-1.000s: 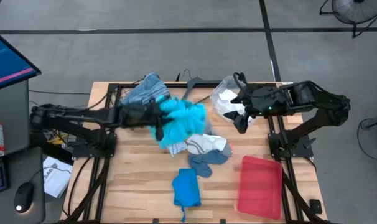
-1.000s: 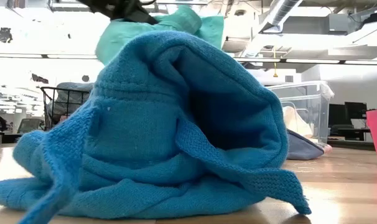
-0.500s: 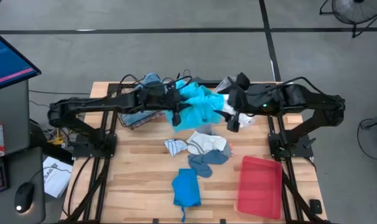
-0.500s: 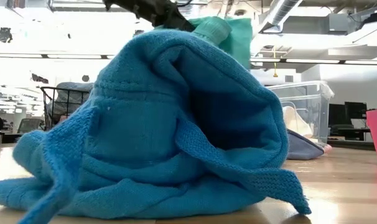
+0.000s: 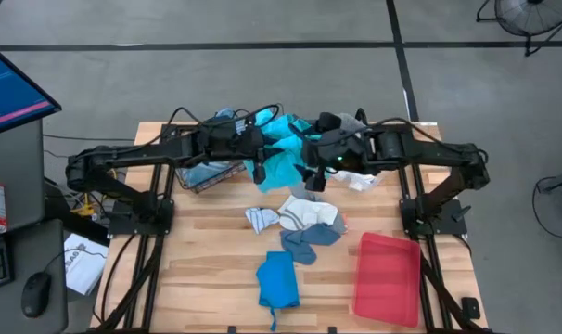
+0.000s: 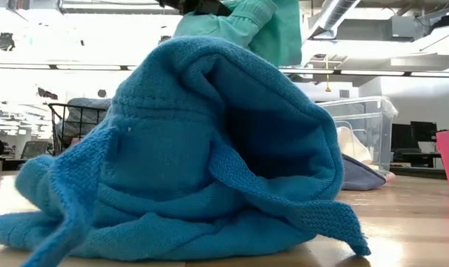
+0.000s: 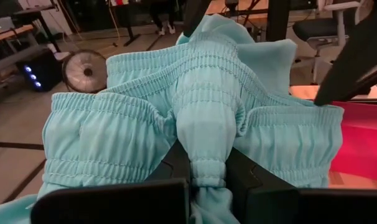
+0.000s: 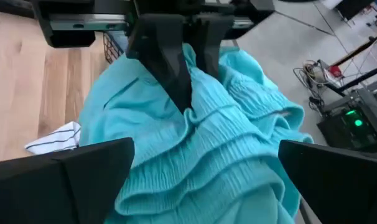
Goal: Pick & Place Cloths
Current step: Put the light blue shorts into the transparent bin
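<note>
My left gripper (image 5: 259, 160) holds a turquoise garment (image 5: 283, 154) with elastic ruching up in the air over the far middle of the table. The low view shows the garment (image 6: 263, 26) at the top, behind a bright blue cloth (image 6: 210, 148) lying close to the camera. My right gripper (image 8: 201, 186) is wide open and faces the garment (image 8: 195, 162) from the table's right, a finger on either side of it; I cannot tell whether it touches. A white and striped cloth (image 5: 295, 215), a grey-blue cloth (image 5: 309, 241) and the bright blue cloth (image 5: 278, 280) lie on the table. My left gripper pinches a gathered fold of the garment's elastic band (image 7: 204, 163) between its two fingers (image 7: 176, 180). The fingers come roughly level from the table's left. The garment is lifted clear of the table and spreads and hangs beyond the fingers, as the right wrist view shows (image 8: 187, 111).
A wire basket (image 5: 207, 174) with blue cloth stands at the far left. A clear plastic bin (image 6: 361, 126) stands at the far right, mostly under my right arm. A flat red tray (image 5: 388, 276) lies at the near right. Bare wood shows at the near left.
My left gripper has carried the turquoise garment up and toward the far edge and the right, clear of the cloth pile, uncovering the striped cloth. My right gripper has moved toward the table's left until it faces the garment.
</note>
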